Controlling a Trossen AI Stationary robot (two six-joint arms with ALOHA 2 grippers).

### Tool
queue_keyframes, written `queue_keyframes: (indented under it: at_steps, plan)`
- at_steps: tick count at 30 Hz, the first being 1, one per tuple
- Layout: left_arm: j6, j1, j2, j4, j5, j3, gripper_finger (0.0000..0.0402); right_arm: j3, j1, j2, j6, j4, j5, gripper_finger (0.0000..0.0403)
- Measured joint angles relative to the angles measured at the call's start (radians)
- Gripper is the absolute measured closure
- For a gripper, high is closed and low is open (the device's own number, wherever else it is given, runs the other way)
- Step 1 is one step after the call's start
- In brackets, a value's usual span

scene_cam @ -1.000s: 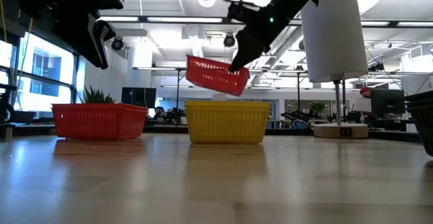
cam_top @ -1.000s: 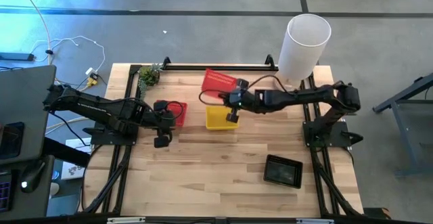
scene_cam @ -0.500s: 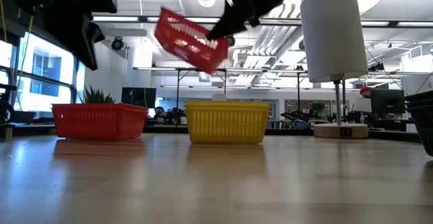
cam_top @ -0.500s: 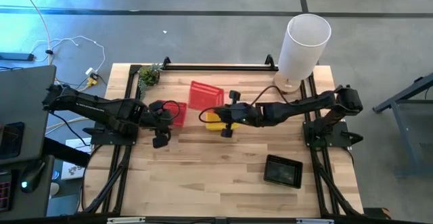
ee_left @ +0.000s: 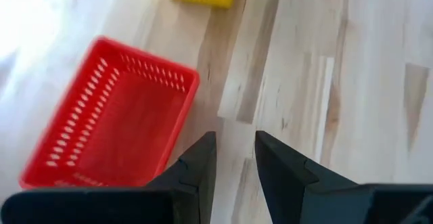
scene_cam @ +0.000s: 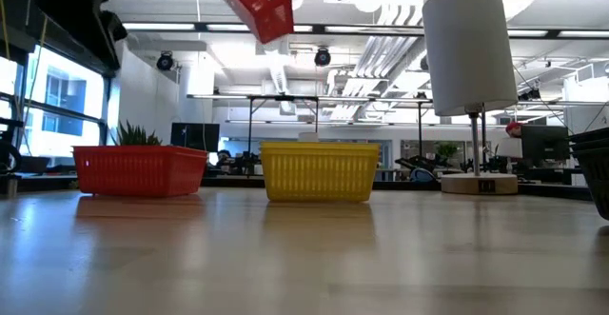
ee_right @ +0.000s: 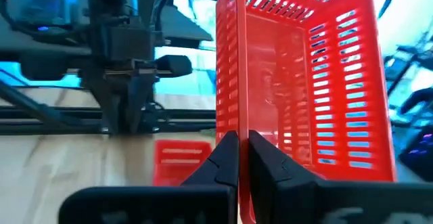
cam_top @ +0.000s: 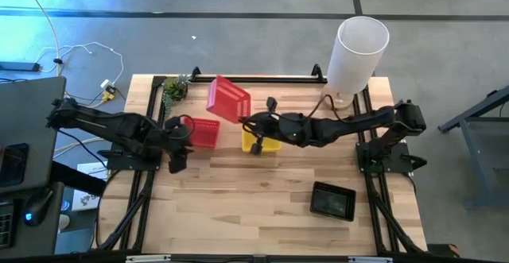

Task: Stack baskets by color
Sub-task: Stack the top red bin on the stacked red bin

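Note:
My right gripper (ee_right: 242,146) is shut on a red basket (cam_top: 227,98), which it holds high in the air, steeply tilted, above and behind the red basket on the table (cam_top: 205,133). That basket rests on its bottom, left of a yellow basket (cam_top: 269,141) partly under my right arm. The lifted basket (scene_cam: 255,1) shows at the top of the low view. My left gripper (ee_left: 235,158) is open with nothing between its fingers, beside the near end of the red basket on the table (ee_left: 108,132). A black basket (cam_top: 332,200) sits near right. My right gripper pinches the rim of one wall (ee_right: 227,119) of the red basket between its two fingers, one finger on the inner face and one on the outer. The fingers come nearly level from the table's right. The basket is lifted clear and stands tilted beyond the fingertips.
A tall white cylinder (cam_top: 359,52) stands at the far right corner, and a small green plant (cam_top: 175,88) at the far left. The near half of the wooden table (cam_top: 238,207) is bare apart from the black basket.
My right gripper has swung toward the table's left and risen, tipping from slanting down to nearly level. The red basket went with it, from just over the yellow basket to high in the air, and tilted more steeply. My left gripper has drawn back toward the left edge and risen a little.

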Motion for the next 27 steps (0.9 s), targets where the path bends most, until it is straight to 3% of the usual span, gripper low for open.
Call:
queue_keyframes:
  at_steps: [7,17,27]
  plan:
    - [0.061,-0.003,-0.073,-0.003,-0.128,0.026,0.0312,0.172,-0.006,0.042,-0.048,-0.151,0.074,0.0403]
    - [0.137,-0.010,-0.148,0.002,-0.279,0.064,0.0312,0.388,-0.020,0.217,-0.003,-0.332,0.108,0.0403]
    - [0.263,-0.073,-0.163,0.104,-0.294,0.090,0.0312,0.471,-0.050,0.378,0.069,-0.434,0.068,0.0403]
